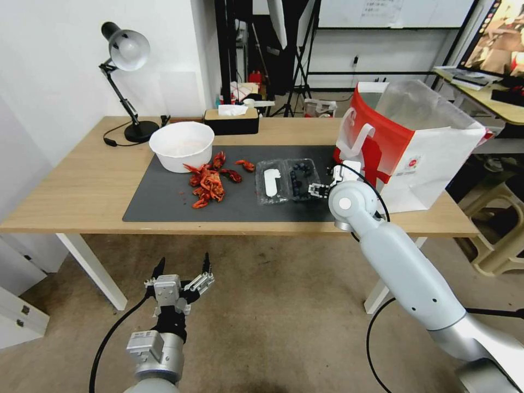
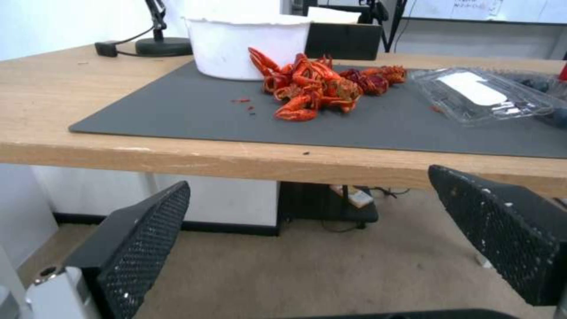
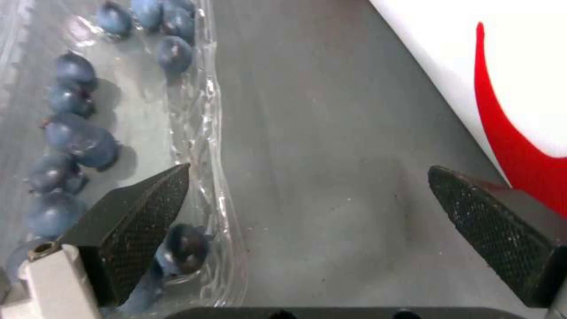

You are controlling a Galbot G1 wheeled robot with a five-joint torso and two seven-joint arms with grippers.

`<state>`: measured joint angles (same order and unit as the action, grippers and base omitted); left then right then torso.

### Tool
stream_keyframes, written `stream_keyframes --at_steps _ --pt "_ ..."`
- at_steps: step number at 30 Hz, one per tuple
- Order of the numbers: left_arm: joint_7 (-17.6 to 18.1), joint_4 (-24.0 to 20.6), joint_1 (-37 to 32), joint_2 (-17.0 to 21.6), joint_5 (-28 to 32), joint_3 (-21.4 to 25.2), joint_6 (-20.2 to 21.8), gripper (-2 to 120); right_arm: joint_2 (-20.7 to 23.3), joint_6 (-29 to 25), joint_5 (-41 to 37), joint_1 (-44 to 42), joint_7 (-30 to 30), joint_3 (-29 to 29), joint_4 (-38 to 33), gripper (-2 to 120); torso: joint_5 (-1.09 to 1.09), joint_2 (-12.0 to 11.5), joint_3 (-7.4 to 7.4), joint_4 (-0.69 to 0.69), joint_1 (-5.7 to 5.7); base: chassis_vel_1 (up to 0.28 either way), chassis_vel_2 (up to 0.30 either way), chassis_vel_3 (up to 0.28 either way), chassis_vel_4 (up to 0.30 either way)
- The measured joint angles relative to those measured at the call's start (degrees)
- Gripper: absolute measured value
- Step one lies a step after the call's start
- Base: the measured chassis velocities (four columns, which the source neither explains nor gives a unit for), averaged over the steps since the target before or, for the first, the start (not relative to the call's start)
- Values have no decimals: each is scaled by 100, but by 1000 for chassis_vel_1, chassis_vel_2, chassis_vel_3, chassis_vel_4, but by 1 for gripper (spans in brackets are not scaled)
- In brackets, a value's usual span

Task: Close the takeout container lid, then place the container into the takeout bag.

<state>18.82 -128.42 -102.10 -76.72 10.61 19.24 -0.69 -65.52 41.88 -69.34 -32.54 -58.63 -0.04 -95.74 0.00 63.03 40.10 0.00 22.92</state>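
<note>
The right gripper point(image 1: 323, 185), fingers spread wide and holding nothing, hovers at the outer edge of the open takeout container point(image 1: 303, 179) on the dark mat point(image 1: 164, 202), beside the takeout bag point(image 1: 415, 147). Its labelled lid point(image 1: 272, 182) lies flat. Closing cleanly likely means lifting that far half without spilling berries. The left gripper point(image 1: 183, 273) waits, spread, in front of the table point(image 1: 76, 180).

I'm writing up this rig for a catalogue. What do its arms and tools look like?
Both arms are smooth light-grey tubes with black cables looping alongside. The left tool and right tool have silver-white bodies and black tapered fingers with dotted, textured pads.
</note>
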Motion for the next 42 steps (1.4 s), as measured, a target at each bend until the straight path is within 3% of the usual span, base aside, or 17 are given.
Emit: stream_keyframes --at_steps 9,13,14,17,18,21,23,24,25,28,31,33,42 --pt "-13 -16 -5 5 4 8 1 100 108 -155 439 -132 580 31 -221 100 0 -1 0 0 0 0 0 0 0" --pt "-17 -67 -13 0 4 17 1 100 251 -776 1126 -366 1507 37 -537 100 -1 -1 0 1 0 0 0 0 0" --pt "-17 -67 -13 0 4 17 1 100 251 -776 1126 -366 1507 37 -537 100 -1 -1 0 1 0 0 0 0 0" --pt "-16 -105 -38 -4 4 33 -4 100 471 -1517 2290 -800 2612 72 -863 100 0 -1 0 2 0 0 0 0 0" --pt "-16 -105 -38 -4 4 33 -4 100 471 -1517 2290 -800 2612 72 -863 100 0 -1 0 2 0 0 0 0 0" --pt "-15 -145 -68 -15 -1 39 -35 100 726 -2774 3455 -1709 3674 421 -1270 100 0 0 0 -2 0 0 0 0 0" --pt "-15 -149 -70 -15 -1 38 -38 100 748 -2933 3562 -1821 3773 455 -1309 100 0 0 0 -2 0 0 0 0 0" --pt "-16 -153 -76 -11 -2 41 -54 100 808 -3673 4006 -2350 4123 661 -1487 100 2 -1 0 -1 0 0 0 0 0" --pt "-16 -153 -76 -11 -2 41 -54 100 808 -3673 4006 -2350 4123 661 -1487 100 2 -1 0 -1 0 0 0 0 0" --pt "-18 -158 -76 9 0 39 -64 100 781 -4612 4584 -3174 4339 1093 -1794 100 0 -1 0 0 0 0 0 0 0" --pt "-25 -158 -75 14 4 26 -66 100 686 -5053 4931 -3742 4416 1352 -1940 100 -2 0 0 1 0 0 0 0 0" --pt "-32 -148 -69 25 9 14 -70 100 467 -5490 5201 -4463 4469 1631 -2067 100 2 0 0 0 0 0 0 0 0" --pt "-73 -99 -52 90 48 -27 -79 100 -446 -6570 5866 -6261 4796 2290 -2237 100 0 1 -1 -1 -1 0 0 0 0"
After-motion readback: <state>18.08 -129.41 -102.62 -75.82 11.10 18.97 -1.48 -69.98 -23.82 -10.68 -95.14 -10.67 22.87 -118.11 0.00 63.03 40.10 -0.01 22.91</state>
